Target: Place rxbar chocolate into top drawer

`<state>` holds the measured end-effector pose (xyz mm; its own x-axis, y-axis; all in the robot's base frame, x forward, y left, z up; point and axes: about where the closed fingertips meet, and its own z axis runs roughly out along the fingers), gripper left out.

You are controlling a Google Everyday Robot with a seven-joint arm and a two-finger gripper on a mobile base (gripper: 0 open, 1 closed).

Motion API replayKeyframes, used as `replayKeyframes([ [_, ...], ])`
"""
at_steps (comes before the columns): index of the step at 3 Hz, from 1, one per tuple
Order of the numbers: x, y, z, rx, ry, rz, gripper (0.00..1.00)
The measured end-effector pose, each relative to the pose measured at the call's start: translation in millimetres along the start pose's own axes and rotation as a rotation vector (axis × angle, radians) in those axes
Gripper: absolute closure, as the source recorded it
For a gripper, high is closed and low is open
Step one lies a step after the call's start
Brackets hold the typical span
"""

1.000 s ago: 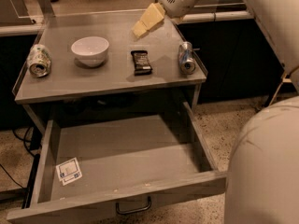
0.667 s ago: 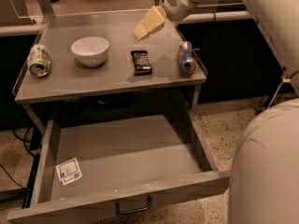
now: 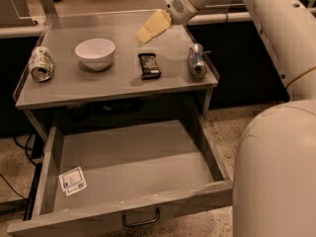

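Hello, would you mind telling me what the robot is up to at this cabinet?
The robot's arm reaches in over the cabinet top, and its gripper hovers above and just behind the rxbar chocolate without touching it. The bar lies flat between a white bowl and a silver can on its side; another can lies at the left edge. The top drawer below is pulled open, with a white sticker inside. The bar is not yet picked up.

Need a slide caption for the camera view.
Gripper hovers over the tabletop behind the rxbar, which lies between bowl and can; top drawer open below.
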<state>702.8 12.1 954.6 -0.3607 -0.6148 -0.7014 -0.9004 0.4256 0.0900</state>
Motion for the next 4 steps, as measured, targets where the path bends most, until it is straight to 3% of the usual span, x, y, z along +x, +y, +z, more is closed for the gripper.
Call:
replayKeyframes([
  [1,-0.9,-0.1,1.1,-0.002,-0.002,-0.015,0.00],
  [2,3.5,0.2,7.9,0.041,0.081,-0.068,0.00],
  [3,10.7,-7.6,24.1,0.147,0.275,-0.196,0.00],
  [4,11.7,-12.5,30.9,0.192,0.351,-0.251,0.00],
])
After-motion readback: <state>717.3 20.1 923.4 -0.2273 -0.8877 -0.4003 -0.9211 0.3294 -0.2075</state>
